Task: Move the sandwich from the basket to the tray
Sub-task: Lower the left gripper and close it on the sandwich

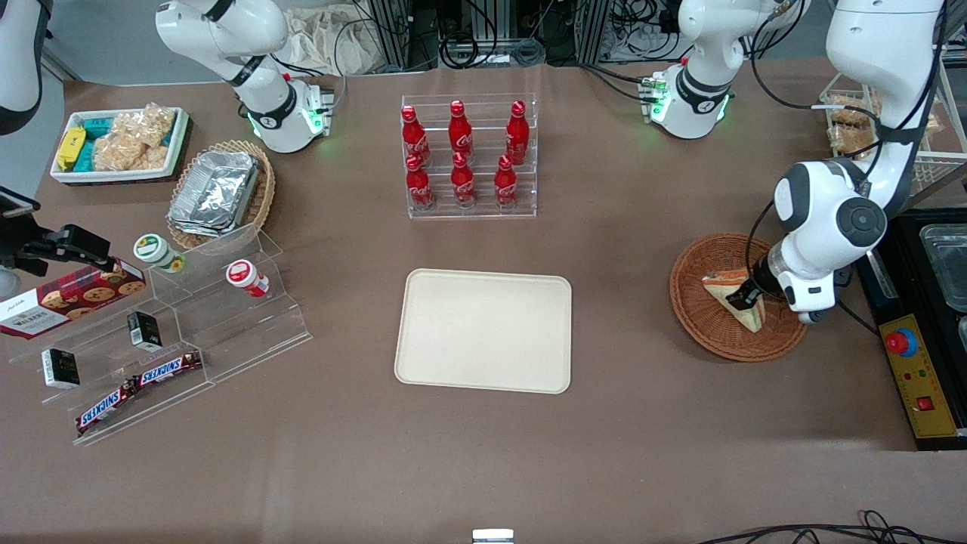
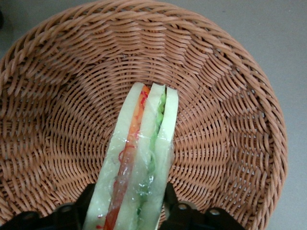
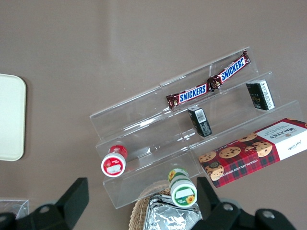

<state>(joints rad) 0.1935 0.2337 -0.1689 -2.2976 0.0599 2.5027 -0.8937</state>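
Sandwich [image 1: 734, 299]: a triangular wedge of pale bread, located inside the basket [image 1: 699, 310], toward the working arm's end of the table. In the left wrist view the sandwich [image 2: 139, 163] stands on edge, its layered side facing the camera, with an orange-red strip and a green strip running between the bread slices. Clear wrap is visible over the filling. Whether its lower edge touches the basket [image 2: 230, 110] weave cannot be determined.

Gripper [image 1: 744, 296]: positioned over the basket interior, at the sandwich. The wrist view shows one dark finger [image 2: 175, 206] against each broad face of the wedge, the jaws pinching the sandwich between them. The gripper [image 2: 129, 211] grips at the wide end of the wedge; the narrow end projects away from it across the basket floor.

Arm pose: the left arm descends from its raised upper link, bends at the elbow joint above the basket's rim, and its wrist angles down and inward to the basket centre.

Tray [image 1: 483, 330]: cream-beige, flat on the table at mid-table, well apart from the basket, toward the parked arm's end relative to it. Nothing lies on it.

Surroundings: an acrylic rack of red bottles [image 1: 462, 157] stands farther from the front camera than the tray. A control box with red button [image 1: 918, 374] sits just beside the basket at the table edge.
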